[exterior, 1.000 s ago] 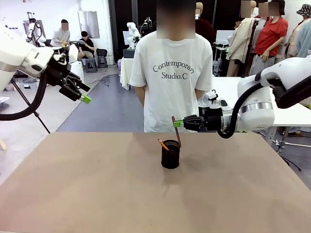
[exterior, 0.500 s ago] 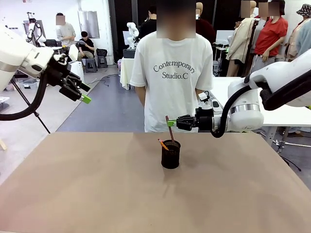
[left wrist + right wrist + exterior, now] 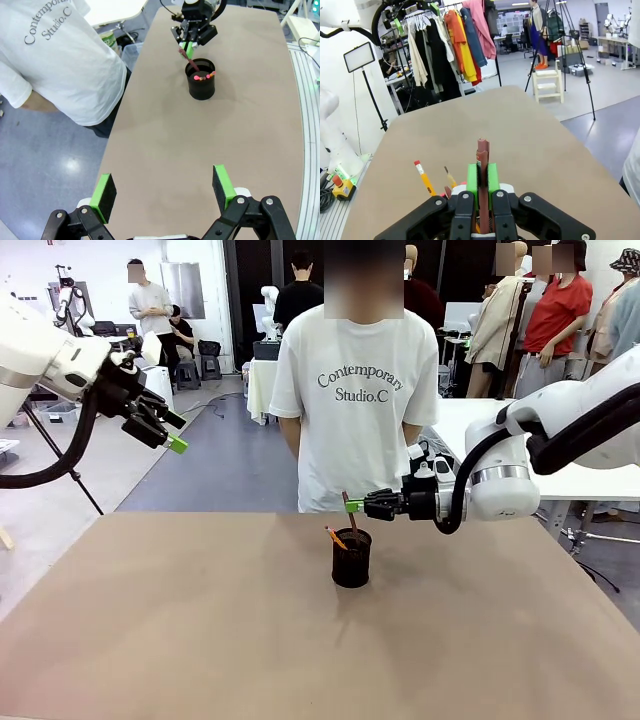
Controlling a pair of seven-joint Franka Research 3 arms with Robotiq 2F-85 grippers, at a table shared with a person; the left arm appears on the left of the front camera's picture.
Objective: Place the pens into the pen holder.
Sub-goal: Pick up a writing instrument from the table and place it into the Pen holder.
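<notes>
**Fingers of the right arm pinch the maroon pen above the holder**

Fingers of the right arm (image 3: 354, 506) are closed on the maroon pen (image 3: 348, 510), just right of centre in the front view. The pen stands nearly upright, tilted a little, with its lower end down inside the mouth of the pen holder (image 3: 351, 558). In the right wrist view the same fingers (image 3: 483, 184) fill the bottom centre, their green pads pressed against either side of the maroon pen (image 3: 482, 165), whose top pokes out above the pads.

The pen holder is a small black cup standing on the brown counter (image 3: 200, 630), near the middle of the front view, directly below the closed fingers. A yellow pencil (image 3: 335, 537) leans out of its left side. In the right wrist view the yellow pencil (image 3: 424, 178) shows at lower left of the pads, red eraser end up, with another tip (image 3: 450, 178) beside it that is too small to name.

The left arm's fingers (image 3: 170, 432) are spread wide and hold nothing, raised in the upper left of the front view, well apart from the holder. In the left wrist view these fingers (image 3: 163, 189) stand open at the bottom edge, and the holder (image 3: 201, 79) sits far up the frame with pink-tipped ends inside it.

A person in a white T-shirt (image 3: 350, 400) stands at the far side of the counter.
</notes>
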